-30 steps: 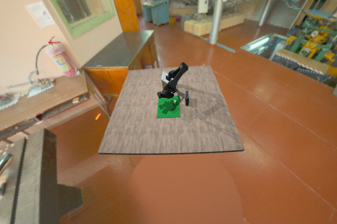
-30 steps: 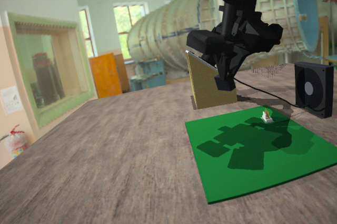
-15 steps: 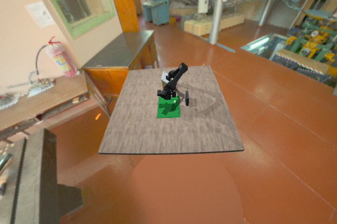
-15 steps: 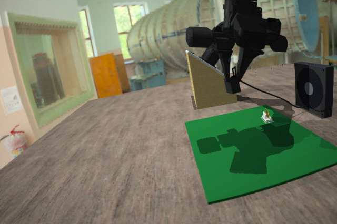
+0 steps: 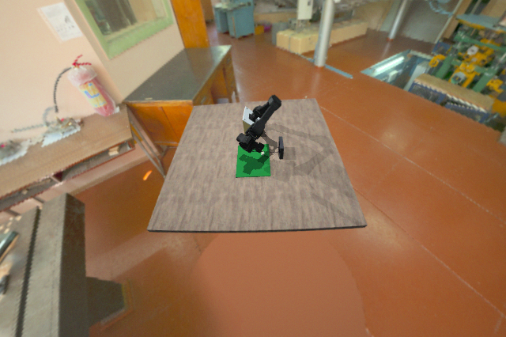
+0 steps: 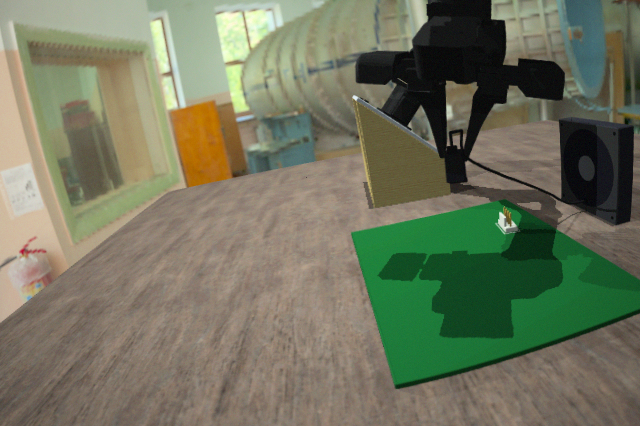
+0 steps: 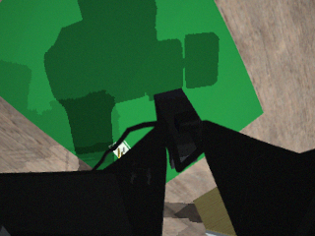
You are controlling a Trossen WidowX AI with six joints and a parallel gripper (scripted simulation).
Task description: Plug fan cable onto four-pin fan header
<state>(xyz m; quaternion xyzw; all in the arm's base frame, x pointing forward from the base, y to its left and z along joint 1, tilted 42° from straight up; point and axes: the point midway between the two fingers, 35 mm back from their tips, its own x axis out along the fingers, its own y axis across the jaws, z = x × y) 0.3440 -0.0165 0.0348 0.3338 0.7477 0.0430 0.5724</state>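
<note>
My gripper (image 6: pixel 454 155) (image 7: pixel 182 130) is shut on the black plug (image 6: pixel 456 168) (image 7: pixel 177 110) of the fan's cable. The plug hangs upright in the air, off the header, to its left and behind it in the exterior view. The white four-pin header (image 6: pixel 507 222) (image 7: pixel 120 149) stands near the back corner of the green board (image 5: pixel 263 172) (image 6: pixel 413 359) (image 7: pixel 241 98), its gold pins bare and pointing up. The black cable (image 6: pixel 511 179) (image 7: pixel 132 129) runs from the plug to the fan (image 5: pixel 281 147) (image 6: pixel 597 168) and crosses beside the header in the wrist view.
A tan wedge-shaped block (image 6: pixel 405 168) (image 7: pixel 215 211) with a pale sloped top stands behind the board, close by the gripper. The fan stands upright on the wooden table (image 5: pixel 212 206) (image 6: pixel 206 307), to the right of the board. The arm's shadow falls across the board.
</note>
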